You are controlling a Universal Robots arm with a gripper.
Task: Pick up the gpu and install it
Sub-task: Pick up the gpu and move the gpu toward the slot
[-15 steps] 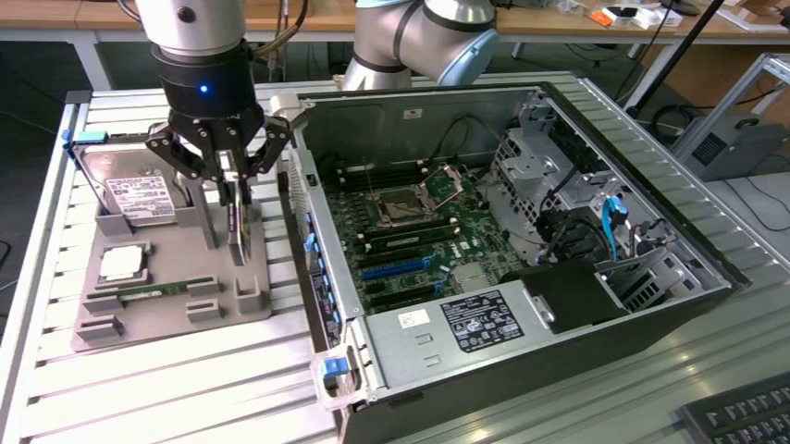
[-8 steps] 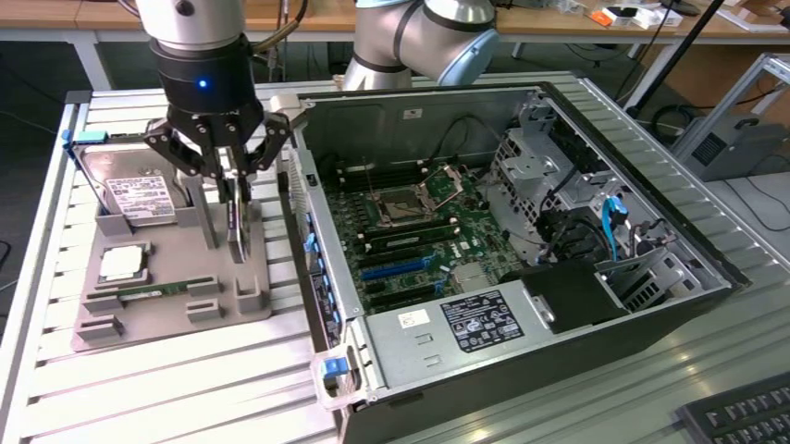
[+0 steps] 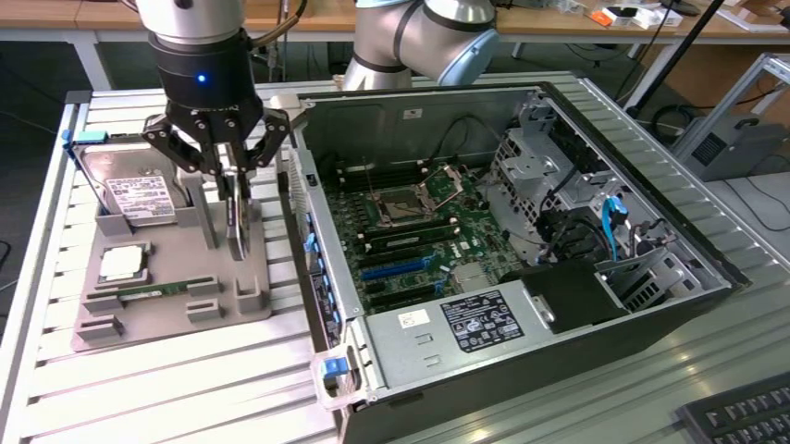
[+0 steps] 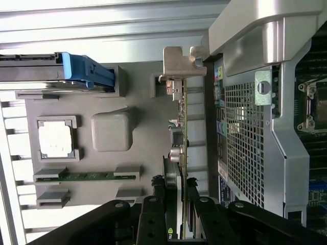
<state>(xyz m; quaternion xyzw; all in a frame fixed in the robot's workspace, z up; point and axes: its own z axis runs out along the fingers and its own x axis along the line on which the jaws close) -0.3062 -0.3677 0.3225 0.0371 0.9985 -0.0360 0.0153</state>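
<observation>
Judged mid pick-up. Clamping thin dark gpu card [image 3: 239,236] in black gripper [image 3: 228,182], upright at grey tray [image 3: 161,324], 9 o'clock of open computer case [image 3: 642,342]. Calls for plumb lift.

Bright, even indoor light falls from above. In the exterior view the ribbed table [image 3: 185,388] shines pale, washing out toward its edge on the exterior view's left, while the open computer case [image 3: 556,388] is dim inside. A blue lamp [image 3: 203,77] glows on the arm. In the wrist view the table's slats glare white, the graphics card [image 4: 183,117] gleams at its metal bracket, and the gripper [image 4: 176,214] sits in near-black shadow.
</observation>
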